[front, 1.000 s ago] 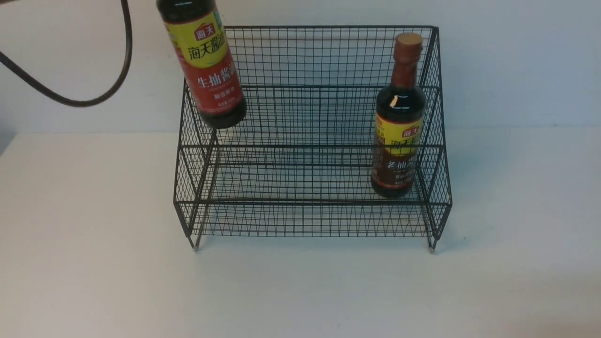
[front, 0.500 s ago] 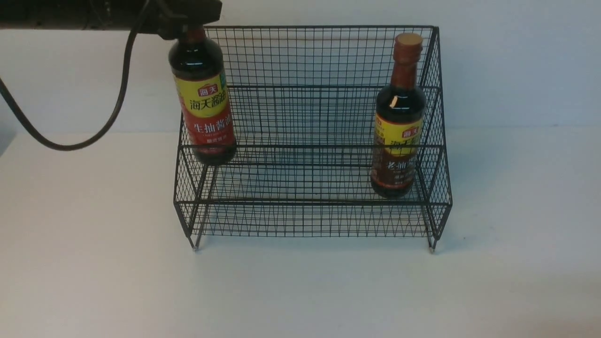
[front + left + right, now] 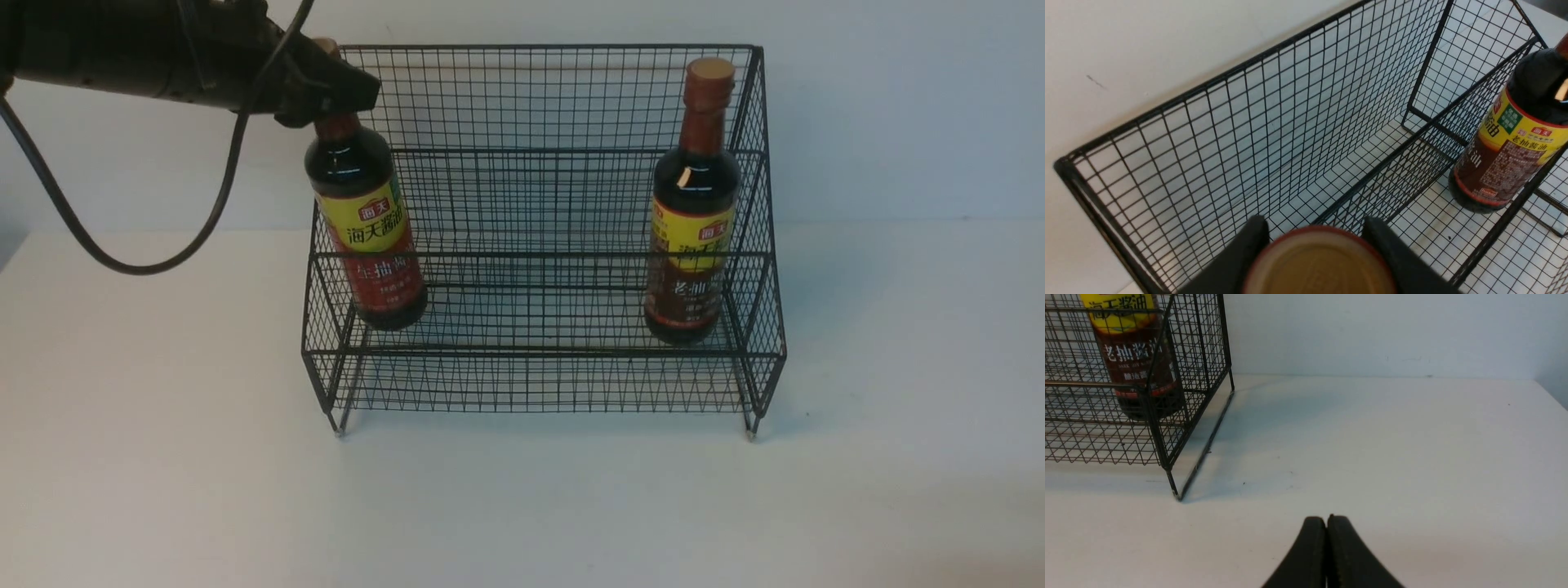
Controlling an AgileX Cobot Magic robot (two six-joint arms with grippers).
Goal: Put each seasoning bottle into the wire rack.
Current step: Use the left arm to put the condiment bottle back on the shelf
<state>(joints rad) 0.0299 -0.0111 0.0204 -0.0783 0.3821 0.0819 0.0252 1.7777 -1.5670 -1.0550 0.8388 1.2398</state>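
Observation:
The black wire rack (image 3: pixel 539 98) stands mid-table. My left gripper (image 3: pixel 331 86) is shut on the neck of the redder-label bottle (image 3: pixel 371 245), whose base is at the left end of the rack's lower front tier, slightly tilted. In the left wrist view its tan cap (image 3: pixel 1318 265) sits between my fingers (image 3: pixel 1249 249). The browner-label bottle (image 3: pixel 692 220) stands upright at the right end of the same tier, also in the left wrist view (image 3: pixel 1506 151) and right wrist view (image 3: pixel 1133 355). My right gripper (image 3: pixel 1327 520) is shut and empty, over bare table right of the rack.
The white table (image 3: pixel 522 506) stretches in front of the rack. A pale wall (image 3: pixel 898 106) is right behind the rack. A black cable (image 3: pixel 122 261) loops down from my left arm. The rack's corner foot (image 3: pixel 1177 496) is near my right gripper.
My left gripper has lowered the redder-label bottle from above the rack's left edge down into the left end of the lower tier. The browner-label bottle has not moved.

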